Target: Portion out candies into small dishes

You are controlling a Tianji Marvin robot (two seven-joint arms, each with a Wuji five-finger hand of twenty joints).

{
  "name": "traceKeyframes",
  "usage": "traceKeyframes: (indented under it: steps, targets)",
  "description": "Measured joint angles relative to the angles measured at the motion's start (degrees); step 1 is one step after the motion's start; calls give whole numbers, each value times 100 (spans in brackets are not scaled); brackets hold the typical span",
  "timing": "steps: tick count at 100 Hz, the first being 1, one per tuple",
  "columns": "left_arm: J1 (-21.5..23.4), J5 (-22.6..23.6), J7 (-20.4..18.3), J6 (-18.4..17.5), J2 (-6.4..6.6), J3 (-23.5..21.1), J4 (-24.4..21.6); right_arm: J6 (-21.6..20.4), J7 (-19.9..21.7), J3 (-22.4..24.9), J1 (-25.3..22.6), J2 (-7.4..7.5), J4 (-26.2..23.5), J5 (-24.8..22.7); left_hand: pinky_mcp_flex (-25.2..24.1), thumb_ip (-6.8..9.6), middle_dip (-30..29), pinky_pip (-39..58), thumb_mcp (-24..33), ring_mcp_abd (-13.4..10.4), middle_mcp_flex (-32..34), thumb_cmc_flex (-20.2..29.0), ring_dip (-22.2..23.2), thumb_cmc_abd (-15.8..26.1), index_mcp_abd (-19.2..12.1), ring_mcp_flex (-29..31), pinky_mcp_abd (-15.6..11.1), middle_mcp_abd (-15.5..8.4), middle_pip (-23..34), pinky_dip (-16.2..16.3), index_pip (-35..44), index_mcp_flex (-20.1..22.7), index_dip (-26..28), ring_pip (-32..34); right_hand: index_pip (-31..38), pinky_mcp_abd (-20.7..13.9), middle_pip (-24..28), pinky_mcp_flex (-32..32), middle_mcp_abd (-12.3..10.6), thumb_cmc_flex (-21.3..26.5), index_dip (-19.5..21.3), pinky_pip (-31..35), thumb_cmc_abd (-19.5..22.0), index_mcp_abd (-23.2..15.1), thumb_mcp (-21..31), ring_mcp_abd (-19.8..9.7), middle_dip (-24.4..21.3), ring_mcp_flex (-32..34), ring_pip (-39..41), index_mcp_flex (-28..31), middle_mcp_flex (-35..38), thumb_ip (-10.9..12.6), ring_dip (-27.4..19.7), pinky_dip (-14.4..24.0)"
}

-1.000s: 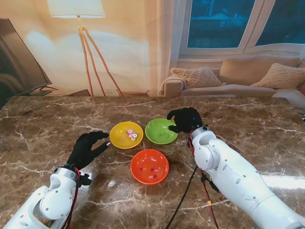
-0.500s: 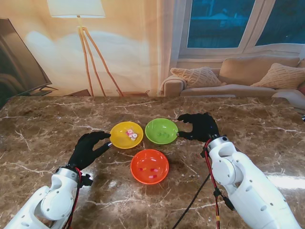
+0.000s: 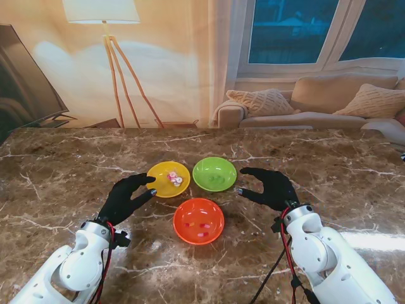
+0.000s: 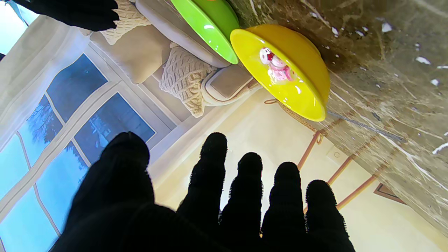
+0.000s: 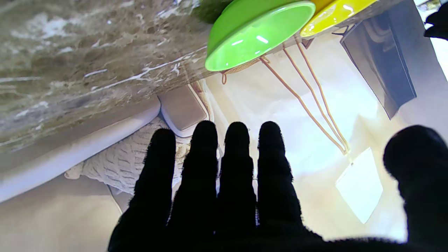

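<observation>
Marble table (image 3: 57, 171), brown with white veins, carries three small dishes in a cluster. Yellow dish (image 3: 168, 178) holds pink and white candies (image 3: 174, 179); the orange dish (image 3: 199, 220) holds a few small pieces, too small to identify. Contents of the green dish (image 3: 214, 173) unclear. Left hand (image 3: 128, 196) spread, holding nothing, beside the yellow dish. Right hand (image 3: 270, 187) spread, holding nothing, beside the green dish. Background: floor lamp (image 3: 104, 25), sofa (image 3: 316, 101), window.

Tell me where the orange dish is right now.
In the stand's view, the orange dish sits nearest to me, centered between the two arms, just in front of the yellow dish and the green dish.
</observation>
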Motion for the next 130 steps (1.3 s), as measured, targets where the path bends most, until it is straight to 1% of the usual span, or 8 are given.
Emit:
traceKeyframes:
  steps: [5, 9, 10, 15, 25, 41, 86, 130]
  targets:
    - [0, -35, -10, -25, 0, 15, -2, -94, -38, 0, -33, -13, 28, 87, 0, 0, -11, 2, 0, -5, -3, 0, -5, 0, 37, -4, -2, 0, -7, -10, -70, -116, -23, 0, -107, -74, -10, -32, 28, -14, -93, -75, 210, 81, -89, 0, -89, -76, -13, -134, -79, -18, -26, -131]
    - [0, -68, -12, -44, -1, 27, -4, -183, -82, -1, -50, -26, 66, 114, 1, 0, -64, 41, 0, -7, -76, 0, -7, 0, 39, -11, -47, 0, -103, -15, -76, -166, -29, 0, -158, -148, -26, -76, 61, -65, -96, -144, 347, 116, -143, 0, -153, -175, -37, -202, -146, 96, -83, -213]
    - [0, -77, -12, -48, -1, 30, -5, -201, -95, -2, -53, -30, 76, 119, 2, 0, -64, 47, 0, -7, -109, 0, -7, 0, 39, -12, -50, 0, 11, -16, -87, -186, -33, 0, -147, -152, -21, -85, 67, -99, -74, -147, 385, 134, -237, 0, -160, -140, -45, -213, -177, 96, -83, -259]
    - [0, -141, -11, -71, -3, 52, -7, -265, -173, -16, -66, -46, 132, 162, 2, 0, -120, 134, 0, -8, -168, -1, -70, 0, 39, -70, -53, 0, -3, -17, -144, -208, -99, -1, -198, -227, -64, -135, 87, -286, -107, -165, 570, 196, -222, 0, -215, -287, -79, -303, -286, 97, -148, -278]
    - [4, -273, -11, -135, -8, 94, -14, -351, -312, -42, -96, -85, 216, 353, 2, 0, -147, 231, 0, -9, -204, -4, -81, 0, 41, -70, -72, 0, 4, -17, -173, -219, -163, -2, -231, -288, -92, -161, 168, -374, -168, -213, 881, 287, -349, 0, -292, -353, -93, -361, -413, 97, -218, -352]
    - [37, -299, -58, -178, -11, 128, -80, -613, -262, -14, -143, -127, 253, 591, 2, 0, -202, 340, -27, -16, -222, -245, -89, 0, 93, -73, -83, 0, 5, -17, -209, -276, -224, -2, -292, -304, -95, -218, 228, -506, -218, -215, 1157, 366, -562, 2, -374, -421, -93, -362, -488, 97, -233, -433]
    - [114, -264, 32, -35, -38, 177, -352, -648, -228, 148, -420, -125, -132, 441, 2, 1, -209, 348, -37, -17, -222, -295, -148, 0, 161, -76, -84, 0, 6, -21, -210, -277, -289, -2, -380, -304, -90, -232, 282, -496, -239, -216, 1041, 433, -581, 3, -448, -620, -138, -557, -692, 97, -318, -490]
    - [141, -202, 83, -22, -47, 192, -385, -642, -269, 251, -584, -120, -336, 330, 2, 1, -210, 348, -46, -18, -223, -295, -150, 0, 168, -81, -84, 0, 6, -74, -211, -277, -290, -2, -369, -304, -75, -234, 281, -487, -239, -216, 1021, 427, -581, 3, -448, -620, -138, -557, -692, 97, -319, -491]
